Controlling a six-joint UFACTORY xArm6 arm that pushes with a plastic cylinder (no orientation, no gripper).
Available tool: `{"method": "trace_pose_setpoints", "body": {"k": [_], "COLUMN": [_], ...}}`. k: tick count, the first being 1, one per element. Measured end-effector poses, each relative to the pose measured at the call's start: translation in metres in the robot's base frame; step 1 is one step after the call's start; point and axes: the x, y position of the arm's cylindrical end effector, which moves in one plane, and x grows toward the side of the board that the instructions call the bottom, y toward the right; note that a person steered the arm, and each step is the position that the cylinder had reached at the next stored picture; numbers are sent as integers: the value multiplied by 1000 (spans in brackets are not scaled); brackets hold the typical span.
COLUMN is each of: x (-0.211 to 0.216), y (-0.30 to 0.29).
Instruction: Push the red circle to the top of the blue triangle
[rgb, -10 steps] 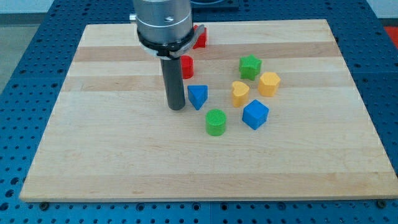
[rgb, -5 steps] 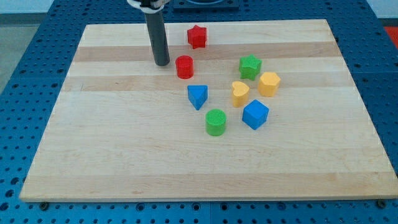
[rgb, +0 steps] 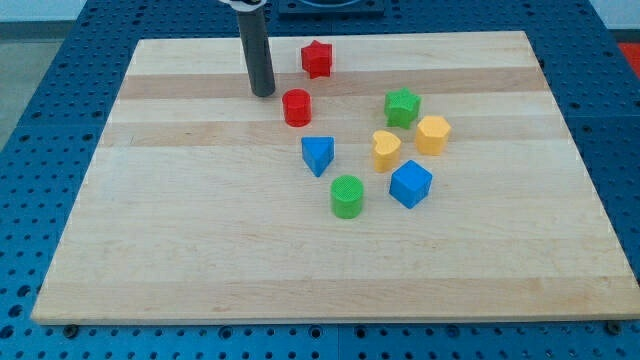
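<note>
My tip (rgb: 263, 94) rests on the board (rgb: 180, 240) just to the view's left of the red circle (rgb: 296, 107) and slightly toward the view's top of it, close but apparently not touching. There is no pincer here, only the bare rod, so nothing opens or clamps.

From my tip, the red circle lies immediately to the view's right and a little lower. The blue triangle (rgb: 318, 155) sits further toward the view's bottom right, near the circle with a narrow strip of wood between them. The circle already stands toward the view's top of the triangle, only a touch to the left.

I judge the step in hand to be the final lining-up: the circle is nearly placed. The next move seems to call for a short, gentle shove from my tip toward the view's right, perhaps slightly downward, to set the circle squarely above the triangle without knocking it

The red star (rgb: 317, 59) lies up and right of my tip, well clear of that path
</note>
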Motion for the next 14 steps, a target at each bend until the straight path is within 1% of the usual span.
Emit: {"method": "trace_pose_setpoints", "body": {"k": [2, 5, 8, 11, 14], "x": [0, 2, 26, 27, 27], "y": [18, 18, 26, 36, 68]}}
